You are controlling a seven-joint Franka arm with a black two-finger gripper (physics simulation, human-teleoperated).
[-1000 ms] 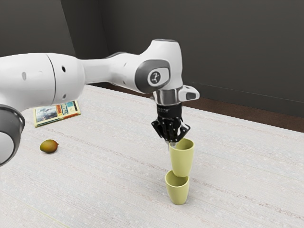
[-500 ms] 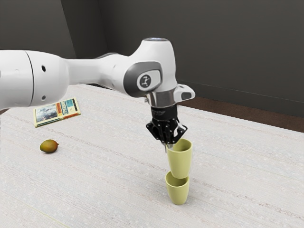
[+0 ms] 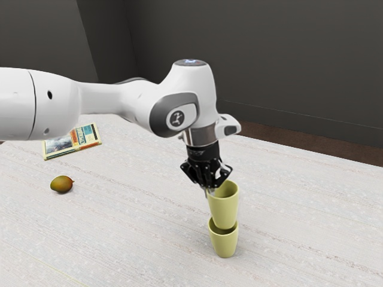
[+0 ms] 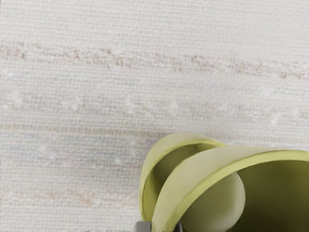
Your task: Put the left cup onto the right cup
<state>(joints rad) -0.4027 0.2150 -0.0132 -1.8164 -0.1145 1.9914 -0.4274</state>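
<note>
Two yellow-green cups stand stacked on the pale table. The upper cup (image 3: 224, 205) sits partly inside the lower cup (image 3: 224, 240), which rests on the table. My black gripper (image 3: 209, 186) is shut on the upper cup's rim, on the side toward the exterior view's left. In the wrist view the held upper cup (image 4: 241, 188) is close under the hand, and the lower cup's rim (image 4: 152, 166) peeks out behind it.
A small mango-like fruit (image 3: 61, 183) lies on the table (image 3: 119, 227) at the exterior view's left. A flat book (image 3: 72, 141) lies farther back on the left. Dark walls stand behind the table's far edge.
My hand has moved down and slightly left, lowering the held cup deeper into the lower cup.
</note>
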